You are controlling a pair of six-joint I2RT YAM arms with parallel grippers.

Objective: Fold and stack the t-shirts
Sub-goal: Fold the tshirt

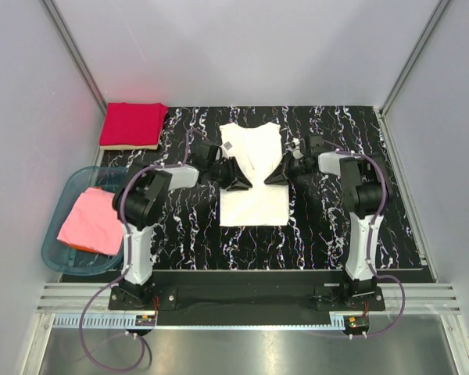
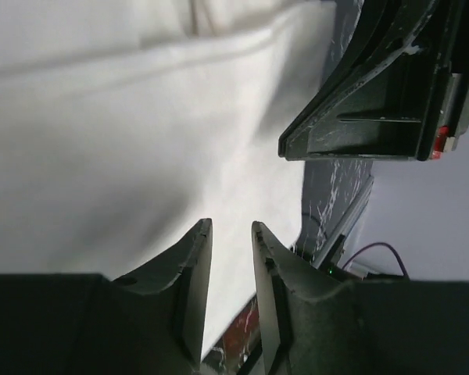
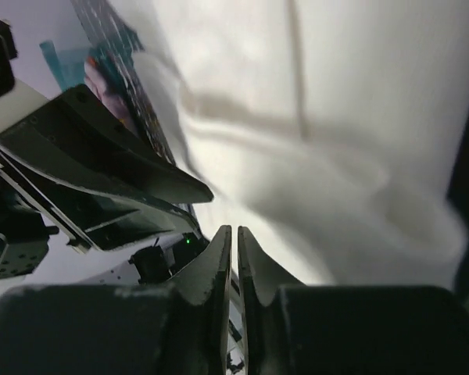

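Observation:
A white t-shirt (image 1: 254, 205) lies partly folded in the middle of the mat, filling the left wrist view (image 2: 125, 133) and the right wrist view (image 3: 336, 117). My left gripper (image 1: 238, 183) hangs over its left half, jaws a finger's width apart (image 2: 231, 226) with nothing between them. My right gripper (image 1: 277, 177) hovers over its right half, tips facing the left one, jaws only a thin slit apart (image 3: 234, 229) with no cloth in them. A folded red t-shirt (image 1: 133, 125) rests at the mat's far left corner. A pink t-shirt (image 1: 90, 221) lies in the tub.
The black white-streaked mat (image 1: 336, 226) covers the table. A translucent teal tub (image 1: 55, 254) stands left of the left arm. Grey walls close in the sides and back. Each gripper shows in the other's wrist view, close by.

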